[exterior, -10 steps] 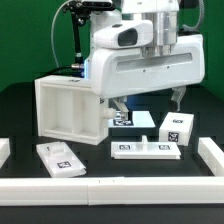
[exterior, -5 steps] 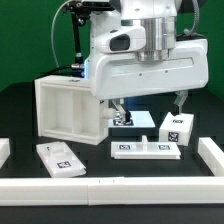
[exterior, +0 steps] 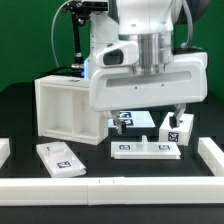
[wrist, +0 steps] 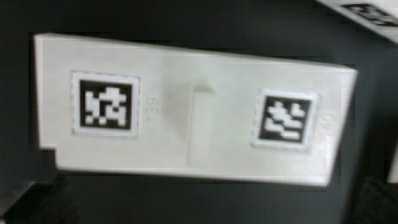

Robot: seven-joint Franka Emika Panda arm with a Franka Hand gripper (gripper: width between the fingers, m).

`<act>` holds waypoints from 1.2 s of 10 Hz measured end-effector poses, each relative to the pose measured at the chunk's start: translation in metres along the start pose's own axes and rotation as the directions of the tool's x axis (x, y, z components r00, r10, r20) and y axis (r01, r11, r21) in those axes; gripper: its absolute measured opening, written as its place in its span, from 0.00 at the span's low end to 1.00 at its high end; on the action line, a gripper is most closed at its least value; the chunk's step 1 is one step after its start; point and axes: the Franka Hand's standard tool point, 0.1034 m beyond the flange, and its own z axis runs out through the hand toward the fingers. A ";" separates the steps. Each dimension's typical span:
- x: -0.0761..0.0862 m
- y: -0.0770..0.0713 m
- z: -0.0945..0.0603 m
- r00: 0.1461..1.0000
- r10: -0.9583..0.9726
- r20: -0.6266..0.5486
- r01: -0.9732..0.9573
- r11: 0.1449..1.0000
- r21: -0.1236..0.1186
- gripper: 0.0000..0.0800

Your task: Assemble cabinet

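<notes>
The cabinet [exterior: 68,108], a large white box frame, stands at the exterior view's left. My gripper [exterior: 148,114] hangs to its right, over a flat white part with two tags [exterior: 137,119]. That part fills the wrist view [wrist: 192,110]. The fingers [exterior: 184,112] stand wide apart with nothing between them. In the wrist view only dark finger edges [wrist: 32,205] show at the corners, and the gripper [wrist: 210,208] is above the part and not touching it. My arm hides none of the part in the exterior view.
The marker board [exterior: 145,149] lies behind the gripper. A small white tagged block [exterior: 175,128] stands at the right and a flat tagged piece [exterior: 58,157] lies at the front left. White rails [exterior: 120,186] border the table's front and sides.
My arm has moved slightly lower. The parts on the table have not moved.
</notes>
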 end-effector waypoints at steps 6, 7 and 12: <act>-0.007 -0.005 0.022 1.000 0.010 0.006 -0.010 1.000 0.008 0.87; -0.007 -0.006 0.022 1.000 0.010 0.006 -0.010 1.000 0.008 0.70; -0.007 -0.005 0.022 1.000 0.010 0.006 -0.010 1.000 0.008 0.08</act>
